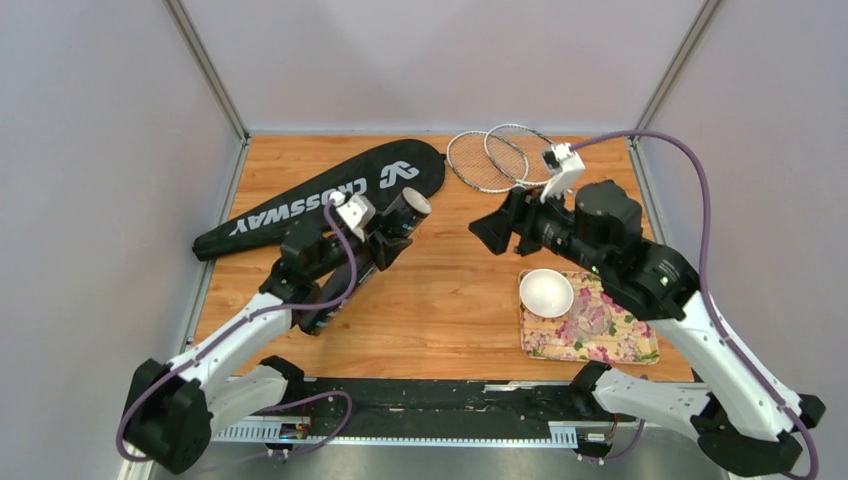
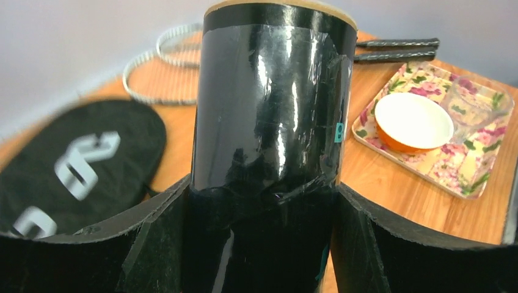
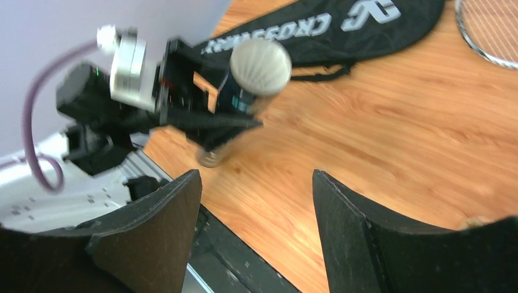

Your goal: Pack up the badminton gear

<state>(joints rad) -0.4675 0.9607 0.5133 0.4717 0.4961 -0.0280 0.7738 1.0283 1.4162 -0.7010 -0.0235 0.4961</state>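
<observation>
Left wrist view showed the long glossy black tube [image 2: 269, 110] clamped between the left fingers [image 2: 391, 244], which were closed against its sides. Seen from above, the tube slanted over the wooden table [image 1: 450, 300], just beside the black CROSSWAY-lettered racket bag [image 1: 320, 195]. Two thin silver rackets [image 1: 500, 158] lay overlapping near the far edge. The right fingers [image 3: 165, 232] stood wide apart, holding nothing, near a small white bowl [image 1: 546, 292] on a flower-patterned rectangular tray [image 1: 620, 335].
</observation>
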